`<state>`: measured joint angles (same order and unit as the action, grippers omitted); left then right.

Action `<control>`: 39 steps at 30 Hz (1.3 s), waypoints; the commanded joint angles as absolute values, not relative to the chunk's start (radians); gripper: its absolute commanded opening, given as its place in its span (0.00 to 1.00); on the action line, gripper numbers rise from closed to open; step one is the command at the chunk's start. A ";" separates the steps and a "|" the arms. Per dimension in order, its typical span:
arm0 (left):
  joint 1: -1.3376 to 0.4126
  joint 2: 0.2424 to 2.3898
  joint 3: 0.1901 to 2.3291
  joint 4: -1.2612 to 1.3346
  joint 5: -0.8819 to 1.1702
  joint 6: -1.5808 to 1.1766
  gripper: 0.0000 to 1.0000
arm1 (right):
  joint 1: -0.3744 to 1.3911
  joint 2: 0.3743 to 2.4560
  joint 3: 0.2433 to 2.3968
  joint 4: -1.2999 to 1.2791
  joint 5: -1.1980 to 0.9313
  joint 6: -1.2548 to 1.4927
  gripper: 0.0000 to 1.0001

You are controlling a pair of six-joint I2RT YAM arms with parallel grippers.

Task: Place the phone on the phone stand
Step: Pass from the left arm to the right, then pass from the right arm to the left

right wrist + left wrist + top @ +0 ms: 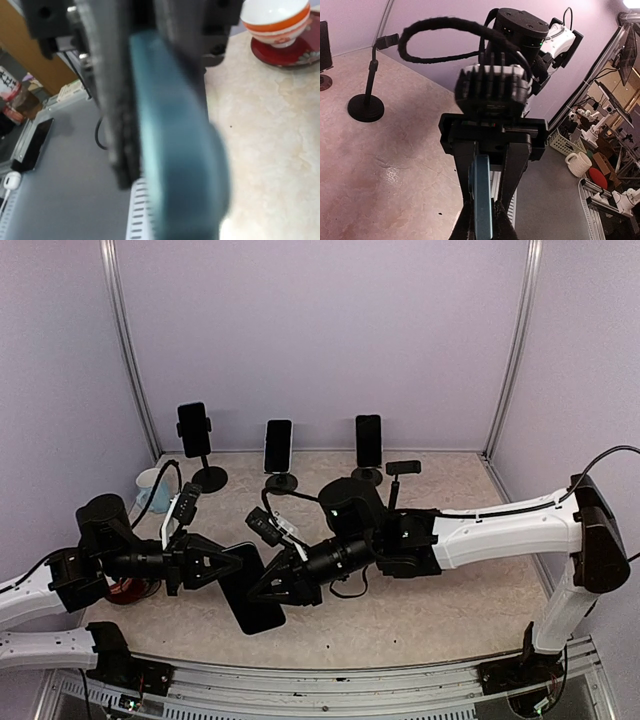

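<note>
The left gripper [232,568] is clamped on the flat dark phone with a blue-green edge [258,615]; the right gripper [260,591] has its jaws around the other side; I cannot tell if they squeeze it.

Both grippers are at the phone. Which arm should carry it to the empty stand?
Probably the right. The empty stand stands just behind the right arm's wrist, while the left gripper, clamped on the phone, sits farther left. The right gripper straddles the phone too.

Dark phone [255,600], well apart from stand [403,468]
</note>
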<state>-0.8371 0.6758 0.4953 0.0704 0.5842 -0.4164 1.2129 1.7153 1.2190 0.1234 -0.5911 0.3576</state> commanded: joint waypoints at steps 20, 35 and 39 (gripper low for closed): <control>-0.854 0.608 0.570 0.067 0.522 -0.396 0.98 | 1.210 1.695 1.270 0.116 -0.564 0.335 0.00; -0.854 0.602 0.504 0.107 0.510 -0.437 0.98 | 1.204 1.537 1.129 0.322 -0.434 0.331 0.00; -0.857 0.627 0.492 0.136 0.534 -0.447 0.95 | 1.204 1.518 1.063 0.479 -0.431 0.366 0.00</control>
<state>-0.8505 0.6113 0.5106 0.0715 0.5091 -0.4309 1.2083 1.5650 1.1088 0.2581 -0.4431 0.3382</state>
